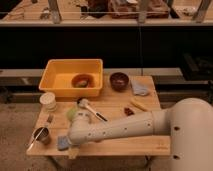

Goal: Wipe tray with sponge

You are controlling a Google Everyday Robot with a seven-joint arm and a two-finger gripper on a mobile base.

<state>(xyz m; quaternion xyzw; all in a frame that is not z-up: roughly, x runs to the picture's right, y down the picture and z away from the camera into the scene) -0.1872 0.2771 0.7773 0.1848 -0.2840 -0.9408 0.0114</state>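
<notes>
Camera view: arm stretched to front-left corner of table, sponge lying outside the tray

1. Robot arm [125, 129]: white, enters from the lower right and lies low across the front half of the table, its wrist end at the front-left corner.
2. Table [115, 102]: light wood, carrying all the items listed below.
3. Yellow tray [60, 92]: deep-walled, at the rear left of the table. A brown round item [82, 80] sits inside it, toward the right side.
4. Dark bowl [119, 80]: upright, just to the right of the tray, apart from it.
5. Blue-grey cloth [140, 89]: crumpled, right of the bowl, near the table's right edge.
6. White cup [48, 101]: in front of the tray's left corner.
7. Metal cup [41, 134]: at the front-left edge, with a utensil leaning out of it.
8. Brush [88, 106]: pale head and dark handle, lying mid-table beside a green object [72, 114]; the arm hides part of both.
9. Sponge [61, 144]: blue, flat on the table at the front-left, well apart from the tray and right of the metal cup.
10. Gripper [69, 143]: at the sponge's right side, at or on it; contact is not confirmed. The wrist hides it, so I cannot tell whether it is spread or closed.
</notes>
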